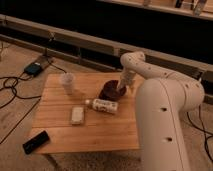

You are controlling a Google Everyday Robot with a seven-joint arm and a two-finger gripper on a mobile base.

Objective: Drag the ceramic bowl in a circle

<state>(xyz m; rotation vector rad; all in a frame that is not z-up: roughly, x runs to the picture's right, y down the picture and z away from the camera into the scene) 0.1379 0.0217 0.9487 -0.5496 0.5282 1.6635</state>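
The ceramic bowl (110,91) is a round, shallow, dark maroon-brown bowl at the back right of the wooden table (90,125). My gripper (121,88) hangs from the white arm (150,75) and reaches down into the bowl's right side, at or over its rim. The arm's large white body fills the right of the view and hides the table's right edge.
A translucent whitish cup (67,82) stands at the back left. A bottle (102,105) lies on its side just in front of the bowl. A pale flat packet (77,114) lies mid-table. A black remote-like object (36,141) sits at the front left corner. Cables and a box (35,67) lie on the floor.
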